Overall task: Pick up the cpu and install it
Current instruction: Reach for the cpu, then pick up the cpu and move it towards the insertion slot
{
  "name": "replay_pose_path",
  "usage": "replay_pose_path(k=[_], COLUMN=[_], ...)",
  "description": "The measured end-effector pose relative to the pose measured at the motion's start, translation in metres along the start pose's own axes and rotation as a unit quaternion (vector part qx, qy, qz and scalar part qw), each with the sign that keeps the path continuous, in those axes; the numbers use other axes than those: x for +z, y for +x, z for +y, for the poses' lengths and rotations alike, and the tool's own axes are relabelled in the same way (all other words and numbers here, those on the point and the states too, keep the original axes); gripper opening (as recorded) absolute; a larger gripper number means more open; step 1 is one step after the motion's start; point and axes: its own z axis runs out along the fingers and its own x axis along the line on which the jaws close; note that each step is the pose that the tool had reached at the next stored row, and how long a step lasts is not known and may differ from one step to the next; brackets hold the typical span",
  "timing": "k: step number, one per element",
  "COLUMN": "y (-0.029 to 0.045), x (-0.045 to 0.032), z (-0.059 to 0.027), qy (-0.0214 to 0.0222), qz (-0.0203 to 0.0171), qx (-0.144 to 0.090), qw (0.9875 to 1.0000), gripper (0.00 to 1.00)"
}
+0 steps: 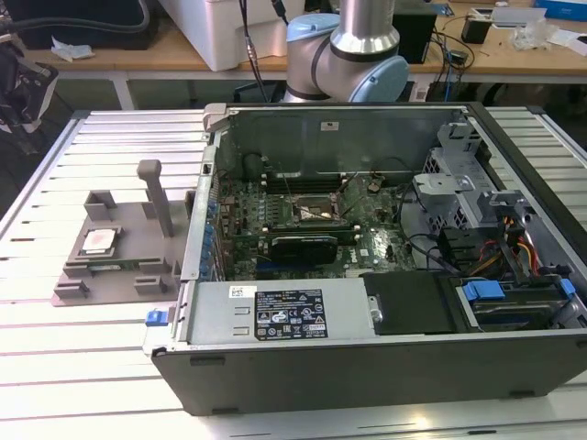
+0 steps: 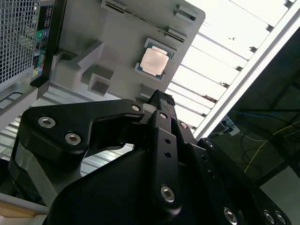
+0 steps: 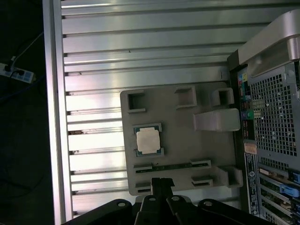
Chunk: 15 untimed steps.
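1. ribbed aluminium tabletop in the exterior view carries a grey plastic fixture tray toward the exterior view's left edge, just beside an open computer case. the cpu lies flat in a square pocket of the tray, not yet lifted. the arm rises behind the case.
2. in the second wrist view the gripper hangs above the fixture tray, its matte black fingers pressed together on nothing (no gap shows). it is short of the cpu, whose smooth metal lid shines.
3. in the first wrist view the gripper sits over one edge of the fixture tray, with the cpu near but apart. i judge a good pick needs the fingers spread, centred, level and squared to the chip's thin edges, since a flat lid offers little purchase.
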Motion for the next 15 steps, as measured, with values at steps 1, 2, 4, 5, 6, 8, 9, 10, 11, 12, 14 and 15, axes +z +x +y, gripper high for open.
replay_pose_path(k=[1,2,4,5,6,8,9,10,11,12,14,15], y=[0.0000,0.0000,0.0001,0.0001,0.0002,0.0002,0.0003,0.0003,0.0003,0.0004,0.0004,0.0005], x=[0.0000,0.0000,0.0000,0.0000,0.0000,0.0000,0.0000,0.0000,0.0000,0.0000,0.0000,0.0000], z=[0.0000,0.0000,0.0000,0.0000,0.0000,0.0000,0.0000,0.0000,0.0000,0.0000,0.0000,0.0000], qy=[0.0000,0.0000,0.0000,0.0000,0.0000,0.0000,0.0000,0.0000,0.0000,0.0000,0.0000,0.0000], qz=[0.0000,0.0000,0.0000,0.0000,0.0000,0.0000,0.0000,0.0000,0.0000,0.0000,0.0000,0.0000], qx=[0.000,0.000,0.000,0.000,0.000,0.000,0.000,0.000,0.000,0.000,0.000,0.000], qw=[1.0000,1.0000,1.0000,1.0000,1.0000,1.0000,1.0000,1.0000,1.0000,1.0000,1.0000,1.0000], gripper=[0.11,0.11,0.11,0.11,0.11,0.11,0.11,0.11,0.11,0.17,0.36,0.42])
